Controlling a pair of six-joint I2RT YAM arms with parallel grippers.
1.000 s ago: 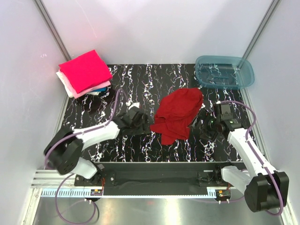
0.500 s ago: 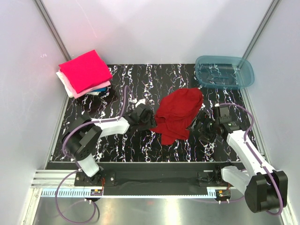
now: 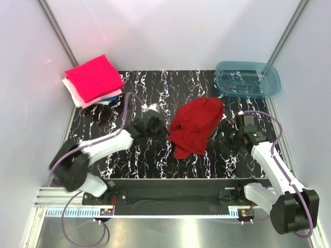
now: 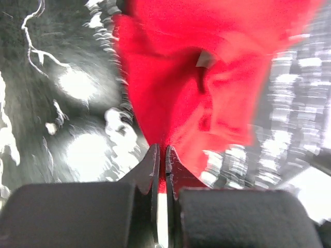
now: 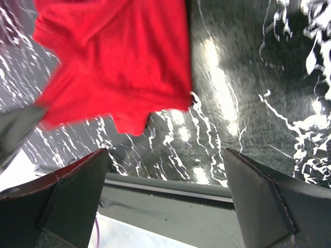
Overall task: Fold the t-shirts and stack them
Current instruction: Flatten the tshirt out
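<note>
1. The dark red t-shirt [image 3: 196, 125] lies crumpled mid-bench [image 3: 176, 85].
2. The left gripper [image 4: 161, 153] has its jaws pressed together, pinching the shirt's left edge.
3. The right gripper [image 5: 164, 155] is near the shirt's right edge, jaws spread.
4. The folded t-shirts [image 3: 94, 78] sit stacked at the far left corner.

My arm links [image 3: 105, 146]: white shells, black joints.
My cables [image 3: 62, 226]: purple, looped.
My left gripper [image 4: 161, 150]: thin black fingertips.
My right gripper [image 5: 165, 155]: broad matte-black wedges.
</note>
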